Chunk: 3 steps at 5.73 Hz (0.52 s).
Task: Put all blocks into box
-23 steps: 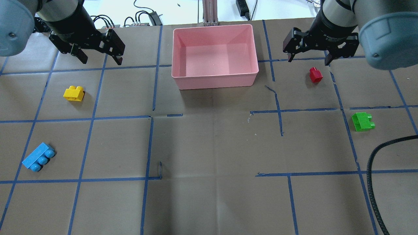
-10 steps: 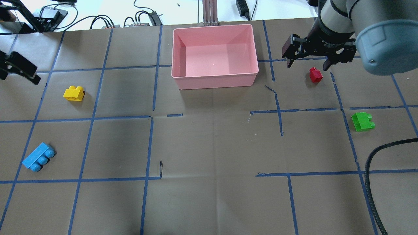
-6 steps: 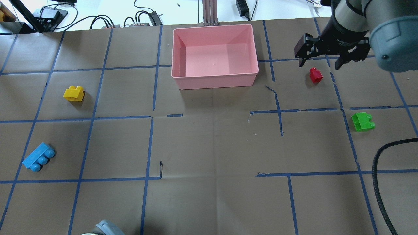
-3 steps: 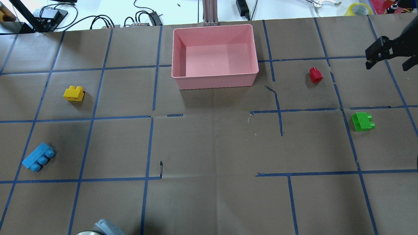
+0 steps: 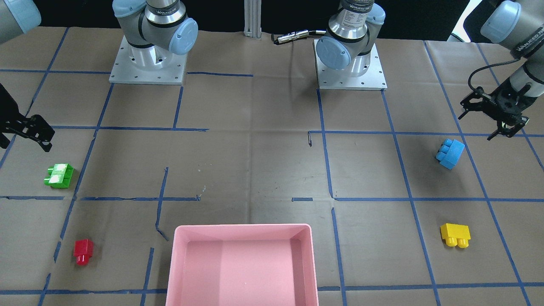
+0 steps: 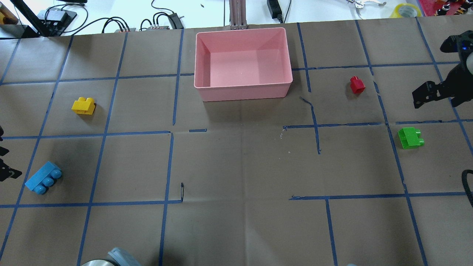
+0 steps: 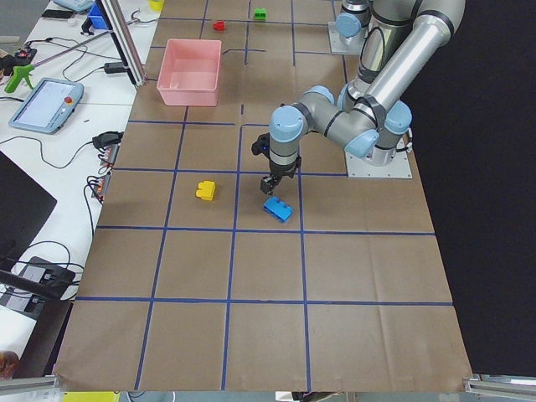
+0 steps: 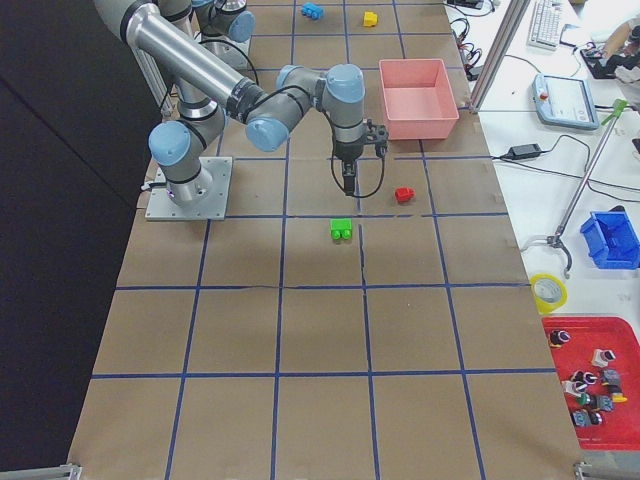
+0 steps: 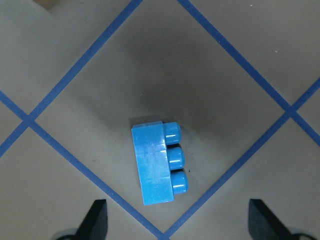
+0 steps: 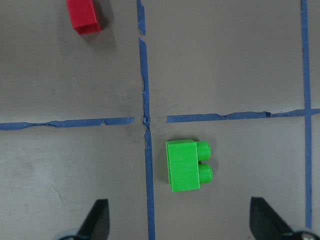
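While both arms hung over the outer ends of the table, the left gripper [image 9: 177, 222] stood wide open with nothing between its fingers; seen through its wrist camera, the blue three-stud brick [image 9: 152, 167] lay on its side on the brown paper [image 6: 236, 166], just ahead of the line between the two fingertips, its studs pointing sideways; it touched neither finger. The right gripper [image 10: 178, 220] was spread just as wide and likewise held nothing; below it the green two-stud brick [image 10: 184, 166] lay on its side, just beside a crossing of the blue tape lines [image 6: 111, 78], with its studs turned away from the nearer line. The red one-stud brick [image 6: 357, 85] sat apart from the green one, between it and the pink box [image 6: 244, 90], though touching neither. The yellow two-stud brick [image 6: 83, 105] rested on the robot's left half of the table, well apart from the blue brick and from the box. The box stood at the middle of the table's far side from the robot's bases, open side up; all four bricks lay outside it on the paper.
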Available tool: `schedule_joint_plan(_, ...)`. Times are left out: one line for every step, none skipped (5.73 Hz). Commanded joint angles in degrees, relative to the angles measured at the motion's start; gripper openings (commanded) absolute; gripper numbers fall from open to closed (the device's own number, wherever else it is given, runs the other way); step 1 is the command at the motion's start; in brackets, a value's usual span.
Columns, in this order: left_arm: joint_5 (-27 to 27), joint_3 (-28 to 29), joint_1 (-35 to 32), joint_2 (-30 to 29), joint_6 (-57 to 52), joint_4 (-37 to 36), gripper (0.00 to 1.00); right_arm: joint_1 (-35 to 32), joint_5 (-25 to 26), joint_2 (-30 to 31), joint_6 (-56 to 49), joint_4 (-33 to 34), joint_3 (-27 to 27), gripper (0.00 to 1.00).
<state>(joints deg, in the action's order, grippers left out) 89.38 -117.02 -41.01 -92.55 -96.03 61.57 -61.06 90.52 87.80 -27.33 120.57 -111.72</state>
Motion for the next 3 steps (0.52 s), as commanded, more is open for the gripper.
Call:
schedule_joint_plan(-0.2, -4.6, 0.1, -4.1, -0.4, -10.8, 0.99, 0.3, -0.3, -3.1, -4.7, 1.5, -1.7, 0.99)
schedule_joint_plan(-2.3, -4.8, 0.4, -6.9, 0.0, -13.6, 0.99, 0.4, -0.2, -6.6, -8.7, 3.7, -1.4, 0.99)
schedule_joint_plan(-3.5, -4.9, 0.5, -9.9, 3.1, -17.7, 0.99, 1.1, -0.1, -10.1, -11.4, 5.4, -1.5, 1.00)
